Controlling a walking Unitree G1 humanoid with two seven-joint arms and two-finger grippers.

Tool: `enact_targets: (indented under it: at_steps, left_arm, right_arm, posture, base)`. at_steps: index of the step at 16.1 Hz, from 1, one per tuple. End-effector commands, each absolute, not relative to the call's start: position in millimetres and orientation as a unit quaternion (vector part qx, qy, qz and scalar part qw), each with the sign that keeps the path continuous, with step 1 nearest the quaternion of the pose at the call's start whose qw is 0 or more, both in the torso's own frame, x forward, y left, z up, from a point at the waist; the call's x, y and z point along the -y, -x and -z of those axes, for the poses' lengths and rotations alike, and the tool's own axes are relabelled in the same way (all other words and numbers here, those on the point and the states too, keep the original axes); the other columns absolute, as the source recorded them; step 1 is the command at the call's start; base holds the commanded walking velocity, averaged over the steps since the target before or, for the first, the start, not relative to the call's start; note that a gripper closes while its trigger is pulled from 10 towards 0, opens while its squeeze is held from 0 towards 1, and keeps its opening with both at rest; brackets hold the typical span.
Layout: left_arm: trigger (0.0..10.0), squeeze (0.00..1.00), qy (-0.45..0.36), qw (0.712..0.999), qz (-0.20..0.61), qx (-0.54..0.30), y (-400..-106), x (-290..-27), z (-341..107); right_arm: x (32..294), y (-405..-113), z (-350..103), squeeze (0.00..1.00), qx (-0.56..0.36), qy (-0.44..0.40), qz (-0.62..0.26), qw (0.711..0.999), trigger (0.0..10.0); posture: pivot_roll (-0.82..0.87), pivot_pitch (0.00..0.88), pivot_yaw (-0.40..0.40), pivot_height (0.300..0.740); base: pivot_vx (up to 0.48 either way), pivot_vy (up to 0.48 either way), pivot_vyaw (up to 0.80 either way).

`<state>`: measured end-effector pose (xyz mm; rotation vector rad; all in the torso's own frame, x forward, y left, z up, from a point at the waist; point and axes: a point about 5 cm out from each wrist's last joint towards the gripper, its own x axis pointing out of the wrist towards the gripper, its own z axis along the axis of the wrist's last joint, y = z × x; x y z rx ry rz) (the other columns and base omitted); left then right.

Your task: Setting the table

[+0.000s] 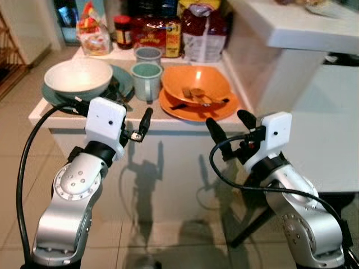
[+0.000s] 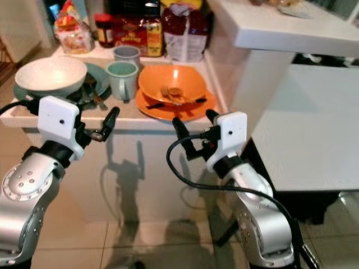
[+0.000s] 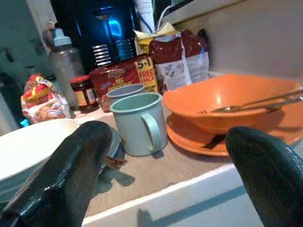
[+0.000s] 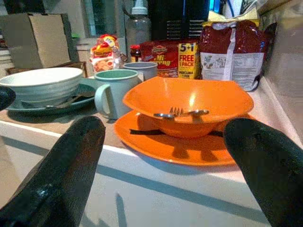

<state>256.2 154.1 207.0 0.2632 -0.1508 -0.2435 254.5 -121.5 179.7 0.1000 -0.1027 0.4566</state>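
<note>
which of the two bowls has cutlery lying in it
The orange bowl, stacked on the orange plate at the counter's right, holds a fork and spoon. The white bowl on the left looks empty inside; its cutlery lies on the plate beneath it.

red noodle multipack (image 4: 176,57) | yellow panel reads "5+1 FREE PACK" | remaining print on it partly legible

From my seat the head views are evenly lit but somewhat soft all over. Overhead light throws both arms' shadows onto the white counter front (image 1: 168,168) and floor. The white bowl (image 1: 78,75) blows out a little, and the orange bowl (image 4: 189,101) carries a glare patch. Wrist views are dimmer and cooler; the near black fingers (image 3: 75,175) are large and out of focus, edges bulging slightly
</note>
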Motion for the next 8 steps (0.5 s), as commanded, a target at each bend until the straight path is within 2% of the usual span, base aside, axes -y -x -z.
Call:
enact_targets:
  at_steps: [1, 8]
  left_arm:
    - [10.0, 0.00, -0.131, 0.980, 0.127, 0.080, -256.0, -151.4, -209.3]
    - [10.0, 0.00, -0.131, 0.980, 0.127, 0.080, -256.0, -151.4, -209.3]
  right_arm:
    - [124.4, -254.1, -183.4, 0.00, 0.056, -0.045, -0.223, 0.972, 10.0]
    - [124.4, -254.1, -183.4, 0.00, 0.056, -0.045, -0.223, 0.972, 10.0]
  posture:
    - [0.11, 0.017, -0.027, 0.740]
    - [0.11, 0.017, -0.027, 0.740]
  base:
    - [0.000, 0.000, 0.00]
    - [0.000, 0.000, 0.00]
